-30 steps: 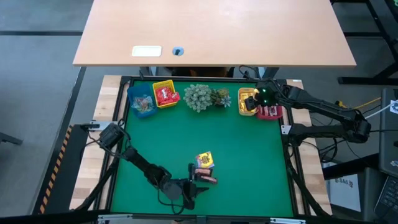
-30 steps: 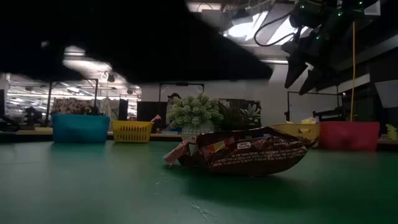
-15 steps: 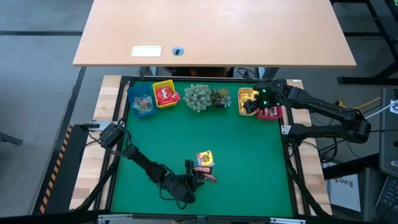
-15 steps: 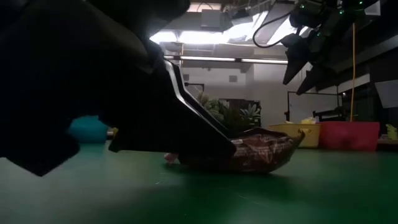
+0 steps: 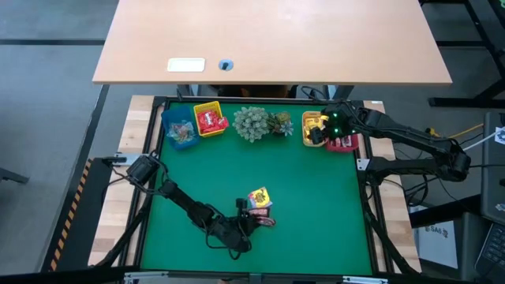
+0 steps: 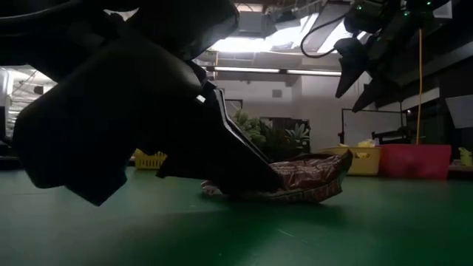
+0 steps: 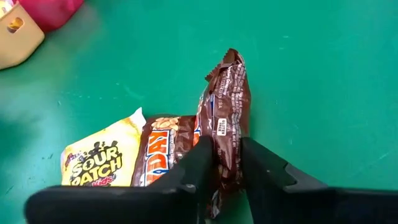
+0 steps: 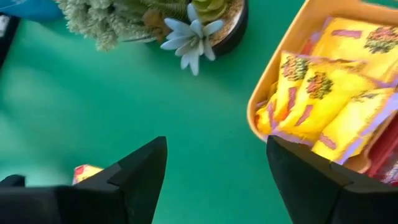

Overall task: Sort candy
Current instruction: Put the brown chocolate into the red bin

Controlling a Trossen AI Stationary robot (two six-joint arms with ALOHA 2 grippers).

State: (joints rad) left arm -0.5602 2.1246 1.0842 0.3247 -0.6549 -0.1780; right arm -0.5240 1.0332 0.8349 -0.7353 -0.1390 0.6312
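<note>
Low on the green felt mat (image 5: 316, 205), left gripper (image 7: 227, 165) pinching a crinkled glossy brown candy bar wrapper (image 7: 227, 118) beside a yellow square packet (image 7: 102, 163); right gripper (image 8: 214, 165) spread wide above the orange plastic bin (image 8: 264, 93).

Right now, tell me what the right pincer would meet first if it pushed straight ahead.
Probably bare green mat: the open right pincer points between the succulent pot and the orange bin of yellow candy packets. Depth is unclear.
</note>
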